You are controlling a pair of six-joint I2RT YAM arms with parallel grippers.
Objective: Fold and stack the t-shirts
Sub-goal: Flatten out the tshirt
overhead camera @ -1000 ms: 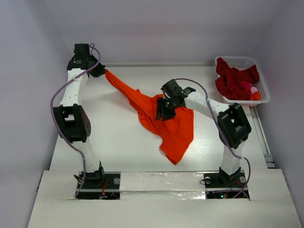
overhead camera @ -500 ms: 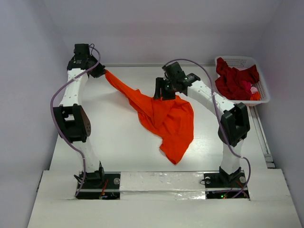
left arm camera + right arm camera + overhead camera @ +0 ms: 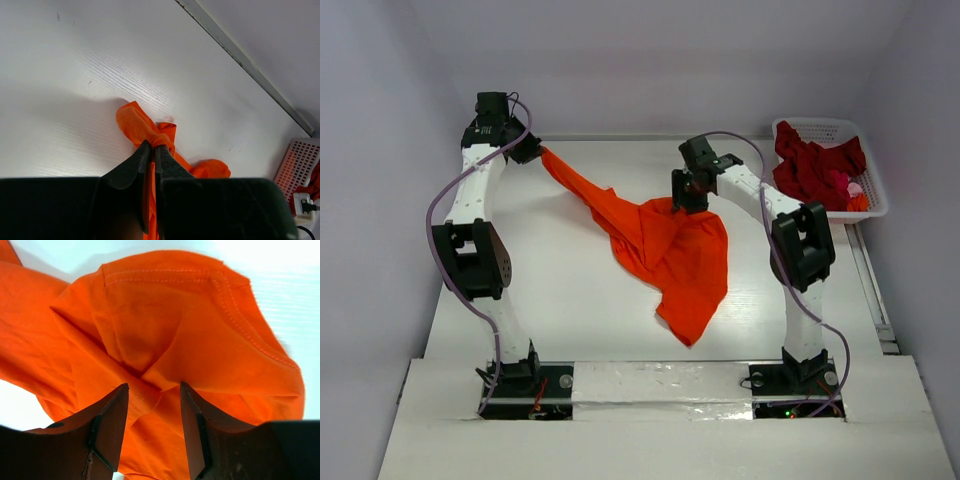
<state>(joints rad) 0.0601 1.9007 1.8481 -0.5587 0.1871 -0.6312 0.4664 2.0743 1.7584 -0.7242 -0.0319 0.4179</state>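
Seen from above, the right gripper [image 3: 688, 196] covers its own fingertips and the far edge of the orange t-shirt [image 3: 672, 250]. The right wrist view crops the cloth at the left and bottom. In the left wrist view, the left gripper [image 3: 152, 146] hides the shirt's near part, and the basket [image 3: 301, 159] is cut off at the right. The dark red t-shirts [image 3: 812, 170] lie heaped, their number unclear.

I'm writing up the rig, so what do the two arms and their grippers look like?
The left arm and right arm have white links and chunky black joints, with a lavender cable looping along each. The fingers are black, tapering wedges.
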